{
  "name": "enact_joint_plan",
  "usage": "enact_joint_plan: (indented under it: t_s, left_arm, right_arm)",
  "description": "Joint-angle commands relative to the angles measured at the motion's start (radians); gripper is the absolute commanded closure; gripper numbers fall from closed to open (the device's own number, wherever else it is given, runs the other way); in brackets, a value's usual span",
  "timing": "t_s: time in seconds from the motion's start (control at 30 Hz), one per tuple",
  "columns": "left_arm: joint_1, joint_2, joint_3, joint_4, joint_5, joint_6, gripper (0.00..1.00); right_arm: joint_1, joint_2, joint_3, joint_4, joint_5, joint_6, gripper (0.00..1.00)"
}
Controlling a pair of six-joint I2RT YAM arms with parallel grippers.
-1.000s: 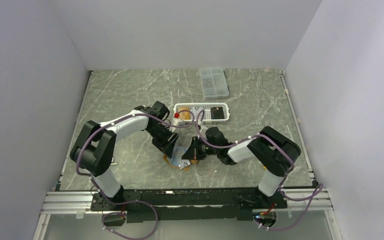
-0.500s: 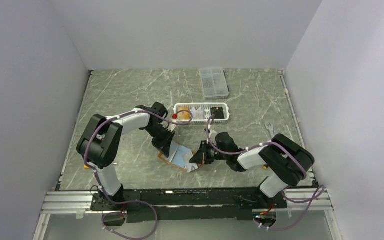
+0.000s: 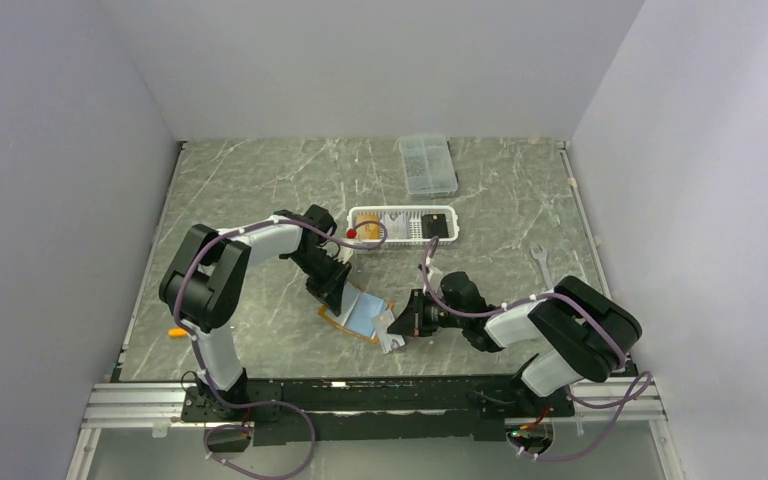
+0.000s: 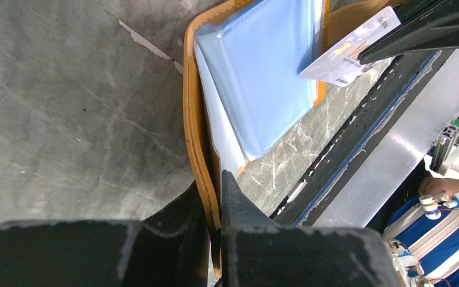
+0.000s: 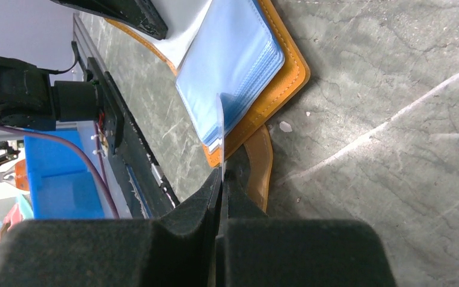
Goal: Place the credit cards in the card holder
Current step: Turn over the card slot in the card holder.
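On the table (image 4: 66, 89), left fingers (image 4: 236, 206) pinch the card holder (image 4: 263, 78) rim; right fingers (image 5: 200, 200), clamped on a card (image 4: 346, 51), should slide it in squarely.

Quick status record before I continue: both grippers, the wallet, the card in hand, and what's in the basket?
left gripper: shut on the orange edge of the card holder
card holder: lying open on the table, light blue pockets facing up
right gripper: shut on a pale card, held by one end
pale card: free end at the edge of the blue pockets; not seen inside a pocket
white basket: behind the holder, with a black card in its right end
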Motion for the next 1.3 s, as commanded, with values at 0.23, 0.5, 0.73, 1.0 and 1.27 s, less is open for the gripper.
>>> enact_joint_plan:
  t_s: [0.23, 0.5, 0.73, 1.0, 1.27]
  left_arm:
    - [-0.001, 0.029, 0.038, -0.015, -0.011, 0.023, 0.92]
    - [-0.008, 0.034, 0.044, -0.024, -0.017, 0.028, 0.93]
    - [-0.011, 0.041, 0.049, -0.029, -0.025, 0.028, 0.93]
    - [-0.025, 0.033, 0.054, -0.034, -0.017, 0.029, 0.93]
    - [-0.031, 0.031, 0.058, -0.039, -0.015, 0.032, 0.93]
  right_arm:
    - [-0.005, -0.048, -0.046, -0.001, 0.001, -0.040, 1.00]
    - [-0.005, -0.043, -0.053, 0.009, -0.007, -0.042, 1.00]
    - [-0.006, -0.078, -0.073, 0.005, -0.017, -0.045, 1.00]
    - [-0.006, -0.040, -0.049, 0.022, -0.030, -0.047, 1.00]
    - [-0.006, -0.025, -0.032, 0.043, -0.034, -0.049, 1.00]
